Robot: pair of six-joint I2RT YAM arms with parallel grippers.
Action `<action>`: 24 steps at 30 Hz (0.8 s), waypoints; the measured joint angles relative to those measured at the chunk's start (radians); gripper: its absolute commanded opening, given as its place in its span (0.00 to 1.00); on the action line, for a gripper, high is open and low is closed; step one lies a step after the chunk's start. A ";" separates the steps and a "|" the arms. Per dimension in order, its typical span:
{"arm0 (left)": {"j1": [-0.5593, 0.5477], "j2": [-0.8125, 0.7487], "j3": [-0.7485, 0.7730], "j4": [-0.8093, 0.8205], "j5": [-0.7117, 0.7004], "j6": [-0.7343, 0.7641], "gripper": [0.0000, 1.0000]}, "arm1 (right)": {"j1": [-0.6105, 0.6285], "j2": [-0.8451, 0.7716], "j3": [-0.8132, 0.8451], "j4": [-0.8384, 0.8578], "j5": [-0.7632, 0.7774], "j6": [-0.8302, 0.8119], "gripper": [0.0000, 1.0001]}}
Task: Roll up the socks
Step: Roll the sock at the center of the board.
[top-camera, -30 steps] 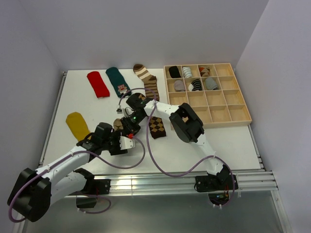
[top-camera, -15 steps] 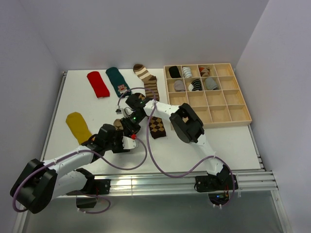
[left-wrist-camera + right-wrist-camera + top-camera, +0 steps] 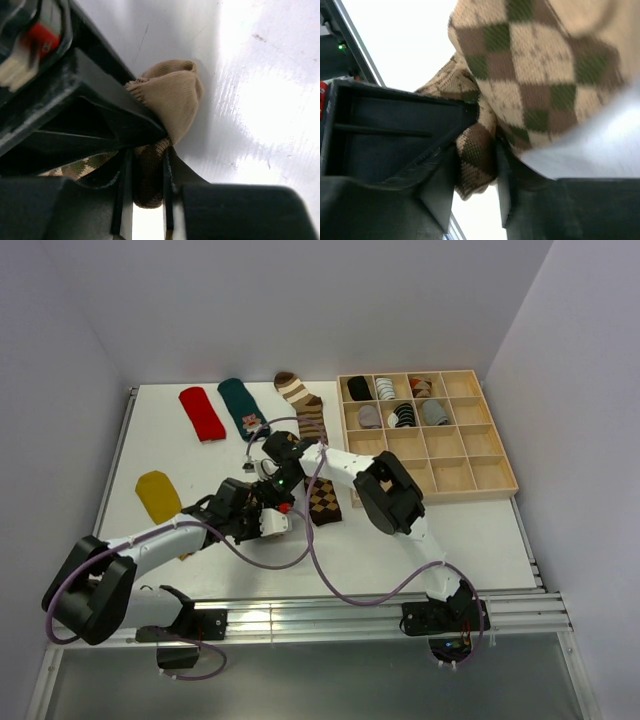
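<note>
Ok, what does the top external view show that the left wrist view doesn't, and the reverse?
Only the top external view: the red sock, teal sock, striped sock and mustard sock lying flat, plus the wooden tray with rolled socks in its far compartments. Only the left wrist view: the close detail of the left hand pinching a fold of the argyle sock, its plain tan end bunched above the fingers. Both: the argyle sock and the white table.
</note>
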 measured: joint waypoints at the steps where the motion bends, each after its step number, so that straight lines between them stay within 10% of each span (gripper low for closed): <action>1: 0.004 0.006 0.010 -0.013 0.009 -0.002 0.00 | -0.002 -0.012 -0.019 0.010 0.010 0.009 0.48; 24: 0.353 0.287 0.288 -0.426 0.529 0.064 0.00 | -0.128 -0.537 -0.788 0.607 0.387 0.302 0.62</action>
